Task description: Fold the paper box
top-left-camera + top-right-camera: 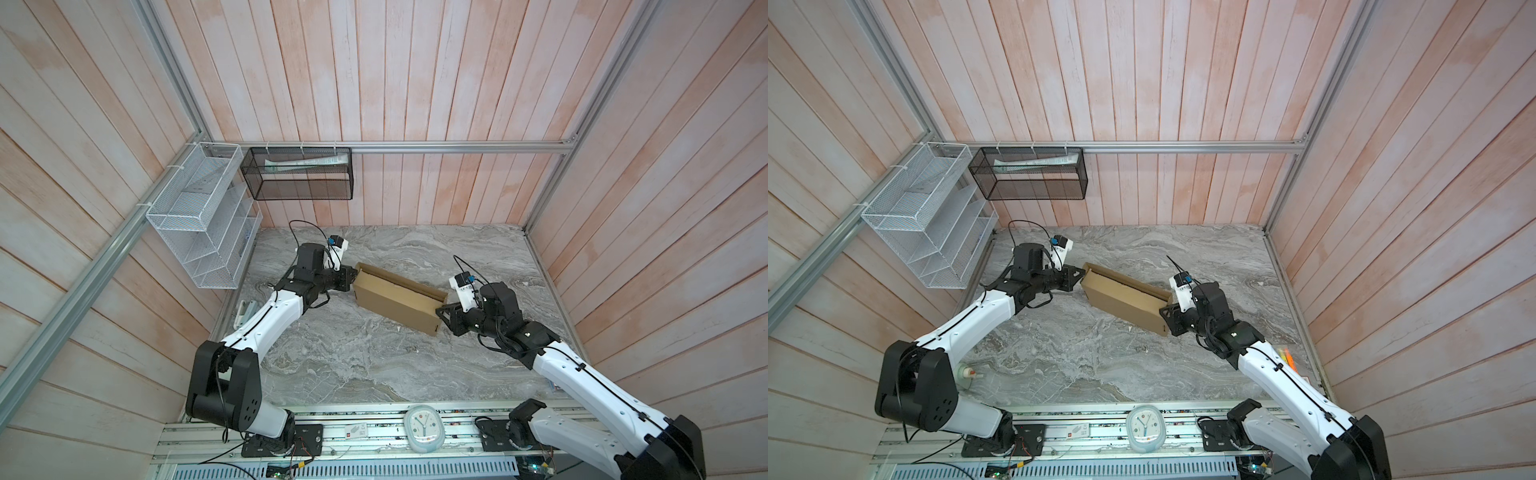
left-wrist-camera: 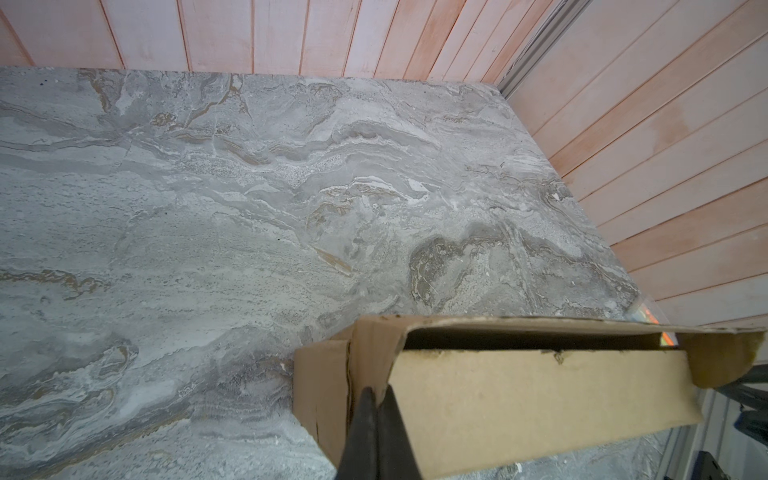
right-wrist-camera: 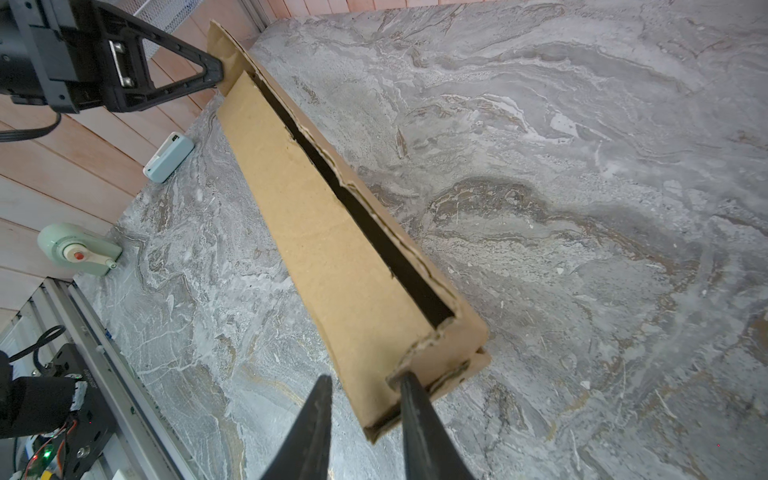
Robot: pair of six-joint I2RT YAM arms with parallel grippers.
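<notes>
The paper box (image 1: 399,299) (image 1: 1125,297) is a long, plain brown cardboard box lying slantwise on the marble table (image 1: 353,365), with a dark gap open along its far top edge. My left gripper (image 1: 354,279) (image 1: 1080,276) (image 2: 376,392) is shut, its tips against the upright flap at the box's left end (image 2: 540,395); the right wrist view shows that same left gripper (image 3: 220,75) at the flap. At the right end of the box (image 3: 332,249), my right gripper (image 1: 439,312) (image 1: 1163,312) (image 3: 365,376) is open and straddles the near corner. One of its fingers (image 3: 409,399) touches the end face; the other stands just off the front face.
A white wire rack (image 1: 203,224) and a black mesh basket (image 1: 299,174) hang at the back left. A small clock (image 1: 424,428) sits on the front rail. A pale blue device (image 3: 168,158) and a mint-green item (image 3: 79,249) lie by the left wall. Wooden walls enclose the table.
</notes>
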